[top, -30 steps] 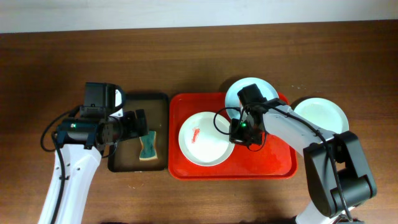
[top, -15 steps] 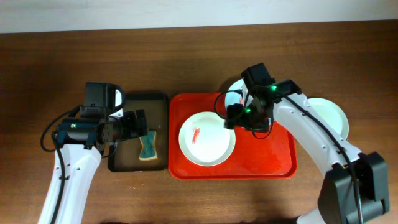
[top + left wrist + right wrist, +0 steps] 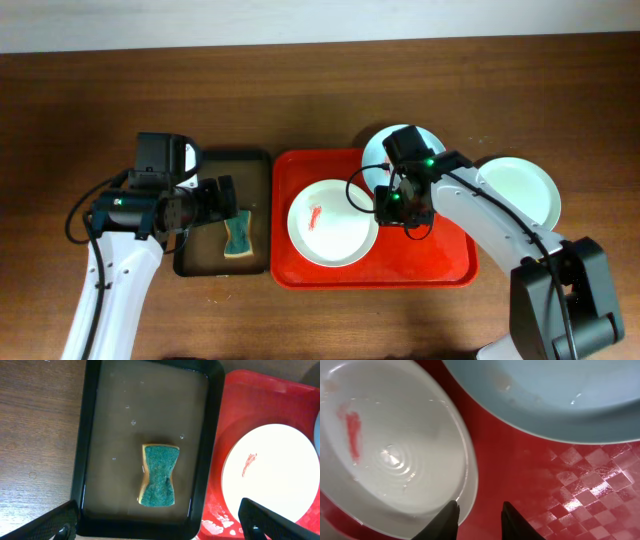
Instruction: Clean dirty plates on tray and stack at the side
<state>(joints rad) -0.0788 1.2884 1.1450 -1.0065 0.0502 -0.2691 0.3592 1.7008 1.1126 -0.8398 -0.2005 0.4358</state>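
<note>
The right gripper [image 3: 479, 521] is down low over the big bright red plastic tray [image 3: 440, 262], and its two fingers are a little way apart; red tray shows in the gap and they are pinching nothing; the left finger sits just beside the edge of the round white plate with a red smear in its middle [image 3: 395, 450]; that dirty plate lies flat in the tray, on its left half; I think the job now is to get hold of this plate so it can be wiped, so the fingers need to slide around its thin edge and squeeze gently, so it does not skid; just past it is the round pale blue plate [image 3: 560, 395], with small faint marks, lying at the far side of the tray and poking over its rim; further right, off the tray on the brown wooden table [image 3: 300, 90], lies a third pale round plate [image 3: 515, 190] that looks clean; far over on the left is the black-rimmed brown tray [image 3: 80, 435] with a green and yellow sponge [image 3: 159, 476] in it; the left gripper [image 3: 157, 510] hangs over the sponge, spread wide; it must come down and pinch it.
</note>
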